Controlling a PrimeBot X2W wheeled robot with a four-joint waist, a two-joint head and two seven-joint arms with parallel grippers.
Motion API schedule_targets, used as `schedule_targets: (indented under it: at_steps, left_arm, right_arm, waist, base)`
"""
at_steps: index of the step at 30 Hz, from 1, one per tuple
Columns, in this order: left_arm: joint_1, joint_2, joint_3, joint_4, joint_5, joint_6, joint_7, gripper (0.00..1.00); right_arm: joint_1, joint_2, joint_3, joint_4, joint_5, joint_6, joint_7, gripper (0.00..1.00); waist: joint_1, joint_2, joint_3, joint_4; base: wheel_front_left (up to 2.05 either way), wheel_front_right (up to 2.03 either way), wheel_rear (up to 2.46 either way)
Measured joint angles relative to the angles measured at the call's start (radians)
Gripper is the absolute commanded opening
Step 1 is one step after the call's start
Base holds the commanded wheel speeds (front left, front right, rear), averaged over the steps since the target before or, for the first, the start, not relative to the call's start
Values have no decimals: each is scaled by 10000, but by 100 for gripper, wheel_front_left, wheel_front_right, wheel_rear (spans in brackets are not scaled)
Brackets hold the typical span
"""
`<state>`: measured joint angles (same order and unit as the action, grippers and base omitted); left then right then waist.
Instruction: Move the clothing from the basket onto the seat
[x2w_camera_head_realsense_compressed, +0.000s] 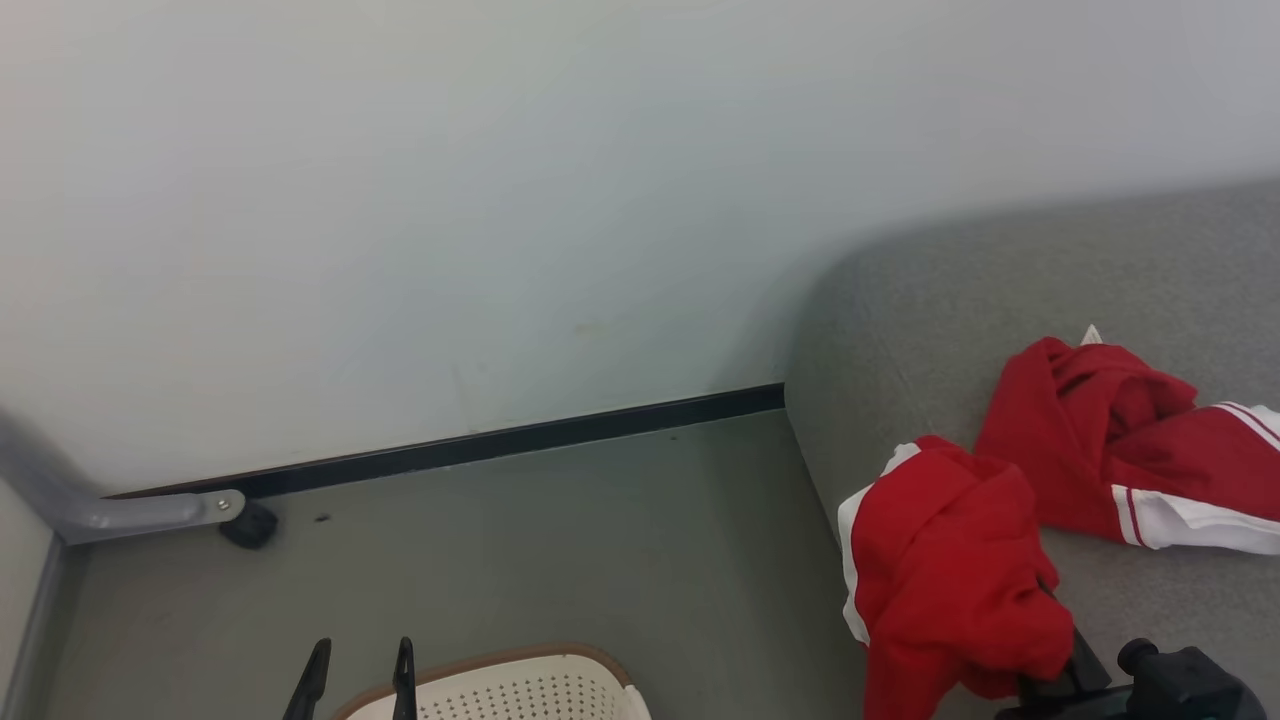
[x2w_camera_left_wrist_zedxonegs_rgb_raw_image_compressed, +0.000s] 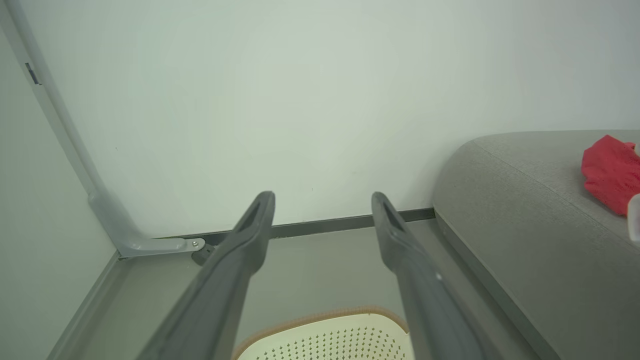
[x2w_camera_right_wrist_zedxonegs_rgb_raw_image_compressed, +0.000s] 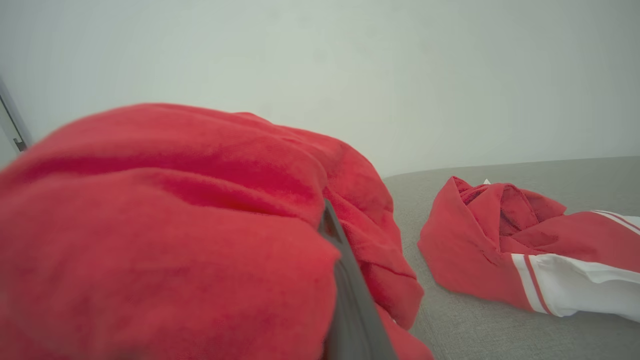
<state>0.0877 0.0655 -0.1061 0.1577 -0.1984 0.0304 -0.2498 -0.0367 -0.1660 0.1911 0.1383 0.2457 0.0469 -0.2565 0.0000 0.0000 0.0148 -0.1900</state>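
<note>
Right tool (x2w_camera_right_wrist_zedxonegs_rgb_raw_image_compressed: 327, 220) pinches a soft red white-trimmed garment (x2w_camera_head_realsense_compressed: 950, 580) over the left edge of the grey woven sofa seat (x2w_camera_head_realsense_compressed: 1000, 290).

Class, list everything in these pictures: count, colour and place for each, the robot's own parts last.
loose garment: 1, red and white, lying on seat
held garment: 1, red and white, over seat's edge
seat: 1, grey, right
basket: 1, cream with brown rim, floor, bottom edge
skirting: 1, black, foot of wall
frame leg: 1, grey, floor, left
castor: 1, black, under frame leg
left gripper: 1, dark, open, by basket
right gripper: 1, dark, shut on held garment
</note>
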Motion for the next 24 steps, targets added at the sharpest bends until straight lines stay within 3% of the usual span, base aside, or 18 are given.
schedule_targets:
  at_steps: [17, 24]
  left_arm:
    - [-611, -46, -117, -192, 174, -408, 0, 100]
    - [-1525, -77, -545, -105, 366, -759, 0, 100]
  right_arm:
    - [-128, 65, -493, -550, -337, -44, 0, 0]
    - [107, 146, -1003, -855, -351, -272, 0, 0]
  waist:
    - [1, 0, 657, -2389]
    - [1, 0, 1214, -3020]
  base:
    - [0, 0, 0]
    - [0, 0, 0]
